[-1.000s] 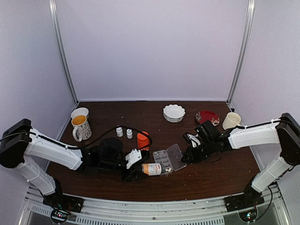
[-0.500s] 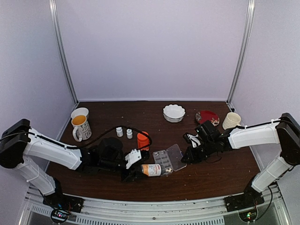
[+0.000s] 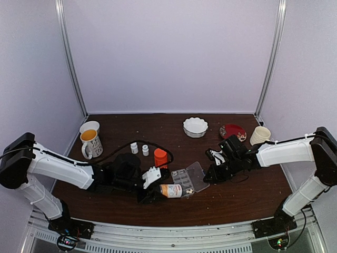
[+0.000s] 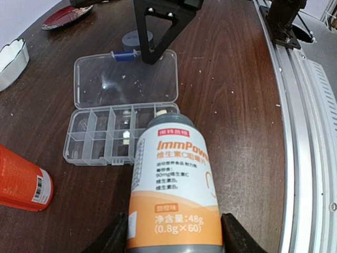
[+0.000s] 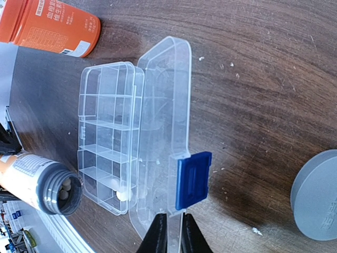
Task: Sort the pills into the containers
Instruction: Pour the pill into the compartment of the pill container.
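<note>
Two robot arms work over a clear organizer box (image 5: 105, 79) on a dark wooden table (image 3: 242, 203). At far left a mug (image 3: 90, 140) of orange liquid stands near the table's edge, with two tiny white bottles (image 3: 134, 148) to its right.

The left gripper (image 4: 175, 224) is clamped on the base of an uncapped supplement bottle (image 4: 174, 174). The bottle has a white and orange label and lies tipped on its side, its grey neck reaching over the near edge of the box. Pills (image 5: 64, 188) show inside the bottle's mouth, and a few pills lie in a corner cell just beside it. A few more small pieces sit in the neighbouring cells.

An orange bottle (image 3: 160, 156) stands just behind the box. The box's lid (image 5: 163, 100) is folded flat open on the table. The right gripper (image 5: 174, 232) has its fingers drawn close together on the lid's outer rim, right next to the blue latch (image 5: 192, 179). A grey cap (image 5: 316, 195) rests on the table near that gripper.

Farther back and to the right are a white scalloped bowl (image 3: 195, 127), a red plate (image 3: 233, 130) and a cream cup (image 3: 259, 135).
</note>
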Action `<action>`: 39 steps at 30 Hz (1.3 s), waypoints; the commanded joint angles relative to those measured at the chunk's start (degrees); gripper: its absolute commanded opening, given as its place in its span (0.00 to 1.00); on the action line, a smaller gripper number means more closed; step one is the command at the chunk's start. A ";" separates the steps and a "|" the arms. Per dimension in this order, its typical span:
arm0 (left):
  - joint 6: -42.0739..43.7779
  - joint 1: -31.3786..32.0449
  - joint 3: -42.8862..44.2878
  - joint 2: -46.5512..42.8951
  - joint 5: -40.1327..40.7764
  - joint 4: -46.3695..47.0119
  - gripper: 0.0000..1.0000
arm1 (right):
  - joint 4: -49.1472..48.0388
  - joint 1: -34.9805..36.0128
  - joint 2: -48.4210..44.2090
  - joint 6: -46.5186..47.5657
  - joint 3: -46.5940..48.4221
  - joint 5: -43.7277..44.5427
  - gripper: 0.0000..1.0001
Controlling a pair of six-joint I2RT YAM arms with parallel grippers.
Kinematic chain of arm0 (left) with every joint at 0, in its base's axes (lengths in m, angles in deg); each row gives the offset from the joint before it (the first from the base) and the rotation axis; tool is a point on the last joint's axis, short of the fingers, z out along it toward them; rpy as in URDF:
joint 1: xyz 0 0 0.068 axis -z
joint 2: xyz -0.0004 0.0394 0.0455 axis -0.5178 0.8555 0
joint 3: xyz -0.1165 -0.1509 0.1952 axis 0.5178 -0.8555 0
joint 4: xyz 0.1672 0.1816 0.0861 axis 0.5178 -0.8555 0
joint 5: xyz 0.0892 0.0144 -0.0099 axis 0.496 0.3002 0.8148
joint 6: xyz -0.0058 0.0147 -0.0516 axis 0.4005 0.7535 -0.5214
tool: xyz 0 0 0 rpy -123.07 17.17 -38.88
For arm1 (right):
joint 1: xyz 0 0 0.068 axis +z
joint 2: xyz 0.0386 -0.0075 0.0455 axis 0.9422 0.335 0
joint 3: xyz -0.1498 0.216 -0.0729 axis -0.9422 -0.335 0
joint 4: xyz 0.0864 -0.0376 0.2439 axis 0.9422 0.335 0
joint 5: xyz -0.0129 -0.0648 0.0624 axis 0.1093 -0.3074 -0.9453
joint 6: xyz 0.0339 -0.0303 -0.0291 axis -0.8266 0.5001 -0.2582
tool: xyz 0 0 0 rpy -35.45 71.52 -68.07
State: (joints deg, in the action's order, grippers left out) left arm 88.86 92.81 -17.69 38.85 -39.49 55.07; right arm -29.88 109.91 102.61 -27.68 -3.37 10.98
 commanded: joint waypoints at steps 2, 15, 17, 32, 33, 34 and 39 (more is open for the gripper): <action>-0.06 0.34 1.10 -0.57 -0.05 3.50 0.00 | 0.46 0.34 0.13 0.50 1.11 1.60 0.10; 1.00 0.33 3.01 -2.81 -0.45 -0.49 0.00 | 0.87 0.42 0.18 0.49 1.19 1.73 0.09; 1.51 0.33 1.28 -2.08 1.03 1.39 0.00 | 0.80 0.41 0.21 0.54 1.18 1.73 0.09; 0.99 0.34 1.60 -1.62 -0.14 2.08 0.00 | 1.87 0.42 0.03 0.89 1.99 2.00 0.09; 1.10 0.29 0.77 -1.45 0.57 3.01 0.00 | 1.78 0.42 0.08 0.86 1.90 1.98 0.09; 1.35 0.33 0.53 -0.74 0.85 3.28 0.00 | 1.64 0.41 0.00 0.85 1.81 1.99 0.09; 1.06 0.48 3.77 -1.12 -0.60 -0.71 0.00 | 1.58 0.42 0.25 0.86 1.63 2.00 0.09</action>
State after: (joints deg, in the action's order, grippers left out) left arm 89.67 92.81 -15.85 39.09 -39.03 52.97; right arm -28.61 109.96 102.61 -27.48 -2.54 11.20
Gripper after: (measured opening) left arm 0.541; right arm 0.095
